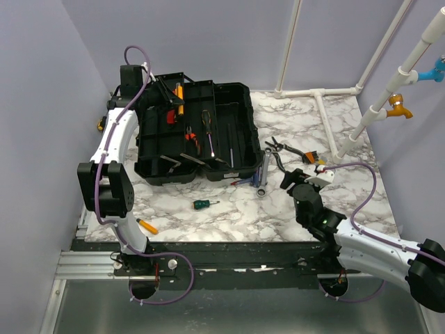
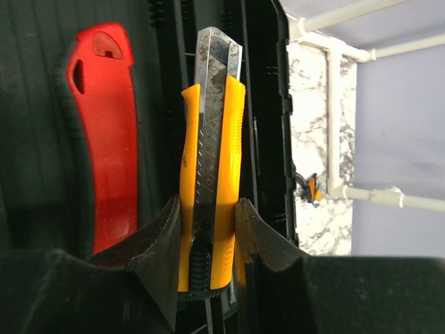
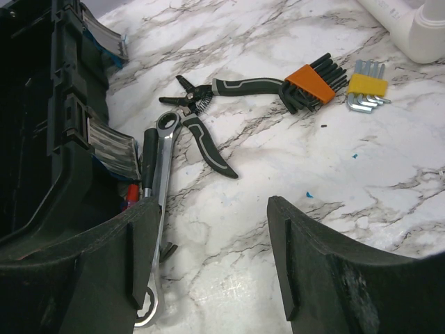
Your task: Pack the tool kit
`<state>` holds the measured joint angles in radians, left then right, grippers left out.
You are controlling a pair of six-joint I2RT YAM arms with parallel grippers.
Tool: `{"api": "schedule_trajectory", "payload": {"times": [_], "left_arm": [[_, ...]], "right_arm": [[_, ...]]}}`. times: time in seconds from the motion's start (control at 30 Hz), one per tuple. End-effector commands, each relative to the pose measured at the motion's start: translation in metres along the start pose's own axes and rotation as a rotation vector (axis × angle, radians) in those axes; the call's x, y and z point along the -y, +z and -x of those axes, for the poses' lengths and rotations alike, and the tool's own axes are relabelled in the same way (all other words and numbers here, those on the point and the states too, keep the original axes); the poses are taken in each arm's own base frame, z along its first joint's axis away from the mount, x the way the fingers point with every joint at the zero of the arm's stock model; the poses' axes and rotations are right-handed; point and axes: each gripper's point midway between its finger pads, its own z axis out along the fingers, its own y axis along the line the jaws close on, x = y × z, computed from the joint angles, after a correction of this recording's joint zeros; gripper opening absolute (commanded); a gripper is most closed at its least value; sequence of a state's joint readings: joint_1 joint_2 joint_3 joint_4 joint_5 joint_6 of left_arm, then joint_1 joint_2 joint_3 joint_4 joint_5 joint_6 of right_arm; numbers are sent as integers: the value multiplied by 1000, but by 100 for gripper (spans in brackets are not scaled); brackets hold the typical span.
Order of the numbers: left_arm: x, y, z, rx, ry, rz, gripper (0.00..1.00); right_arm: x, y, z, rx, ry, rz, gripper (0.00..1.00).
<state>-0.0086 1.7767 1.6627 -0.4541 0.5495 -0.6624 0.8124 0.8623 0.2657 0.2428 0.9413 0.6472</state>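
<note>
The black toolbox [image 1: 229, 139] lies open on the marble table, with pliers [image 1: 189, 136] and a screwdriver [image 1: 207, 129] inside. My left gripper [image 1: 174, 97] hangs over its back left part, shut on a yellow utility knife [image 2: 212, 160] that points away from the wrist; a red handle [image 2: 104, 139] lies beside it. My right gripper [image 3: 212, 257] is open and empty well above the table, right of the toolbox [image 3: 42, 104]. A ratchet wrench [image 3: 158, 181] lies by its left finger. Grey-handled pliers [image 3: 208, 118] and an orange hex key set [image 3: 316, 87] lie farther out.
A yellow hex key set [image 3: 367, 90] sits next to the orange one. A small green screwdriver [image 1: 203, 204] lies in front of the toolbox, and a yellow-orange tool [image 1: 147, 226] rests near the left arm's base. White pipes [image 1: 320, 94] cross the back right.
</note>
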Motion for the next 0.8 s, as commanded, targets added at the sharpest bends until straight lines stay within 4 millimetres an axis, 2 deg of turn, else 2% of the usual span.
{"api": "schedule_trajectory", "payload": {"times": [0.0,0.17,0.2,0.3,0.43,0.53,0.63,0.7,0.77], "left_arm": [[-18,5,6,-6,5,108,0],[-38,2,8,7,4,222,0],[-49,-4,15,27,-10,256,0],[-63,-12,21,61,-14,347,0],[-70,-25,29,107,13,425,0],[-66,-29,33,120,44,418,0],[-49,-20,29,79,74,329,3],[-47,-17,31,65,81,325,5],[-33,-7,25,44,117,304,6]], "right_arm": [[1,1,5,25,30,-15,70],[1,1,6,26,34,-14,69],[1,1,6,28,36,-13,69],[2,1,6,27,32,-15,70],[1,1,6,25,34,-12,69],[1,1,5,23,33,-12,70],[0,1,4,21,31,-13,70],[0,2,4,19,29,-14,69],[0,2,3,19,25,-15,70]]}}
